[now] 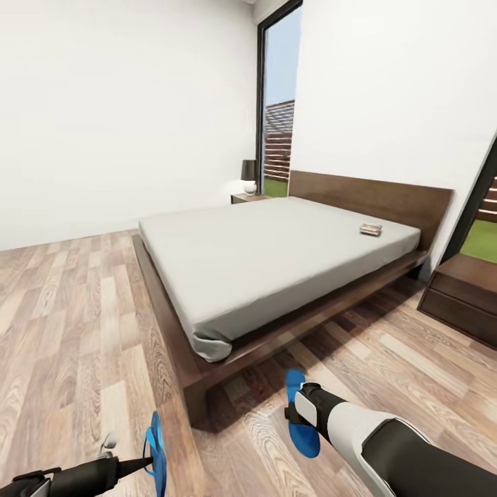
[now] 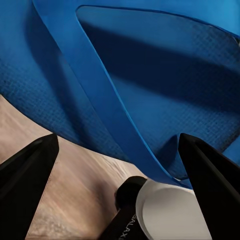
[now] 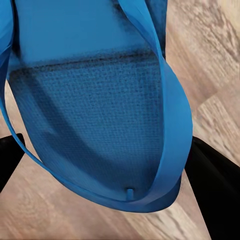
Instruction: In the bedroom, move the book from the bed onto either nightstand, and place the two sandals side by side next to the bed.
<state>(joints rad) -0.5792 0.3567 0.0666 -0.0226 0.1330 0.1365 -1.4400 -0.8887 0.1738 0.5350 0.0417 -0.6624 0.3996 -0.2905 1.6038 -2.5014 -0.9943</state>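
Your left end effector (image 1: 146, 464) clamps one sandal (image 1: 157, 455) at lower left, your right end effector (image 1: 295, 407) the other sandal (image 1: 301, 414); neither is placed. The book (image 1: 371, 230) lies on the bed (image 1: 276, 255), upper right.

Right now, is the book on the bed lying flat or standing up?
Lying flat. The book rests cover-up on the grey mattress of the bed, near the headboard. It looks closed, though it is small in the head view.
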